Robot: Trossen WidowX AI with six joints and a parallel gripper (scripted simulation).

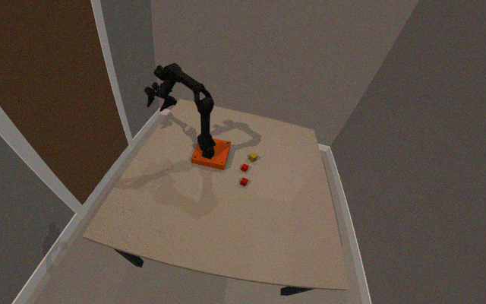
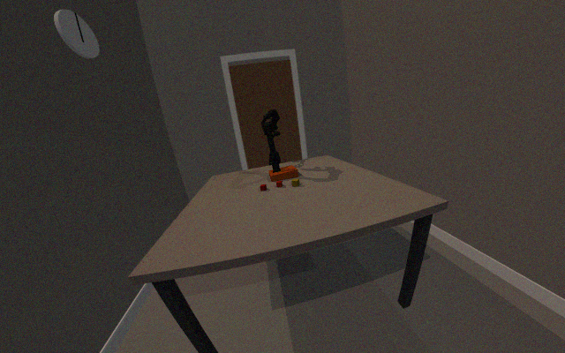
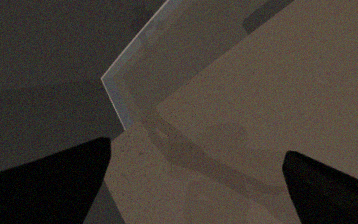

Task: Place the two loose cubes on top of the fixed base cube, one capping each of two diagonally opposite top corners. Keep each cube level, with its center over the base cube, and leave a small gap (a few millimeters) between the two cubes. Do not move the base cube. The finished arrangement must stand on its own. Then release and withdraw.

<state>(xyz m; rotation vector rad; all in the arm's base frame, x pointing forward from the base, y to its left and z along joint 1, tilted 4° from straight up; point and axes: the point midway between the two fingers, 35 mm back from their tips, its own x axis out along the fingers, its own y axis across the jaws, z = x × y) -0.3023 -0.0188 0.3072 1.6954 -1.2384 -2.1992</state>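
The gripper hangs wide open and empty above the table's far corner, well apart from the work, so nothing is started. The two red cubes and the yellow cube sit in a row beside the orange mount, presumably laid within easy reach.

Matt wood-look table; matt cubes; matt black arm.

The arm is matte black throughout, built of chunky rounded links. It rises from a flat square orange base plate with small dark screw dots at its corners. The gripper ends in two black, tapered, wedge-shaped fingers.
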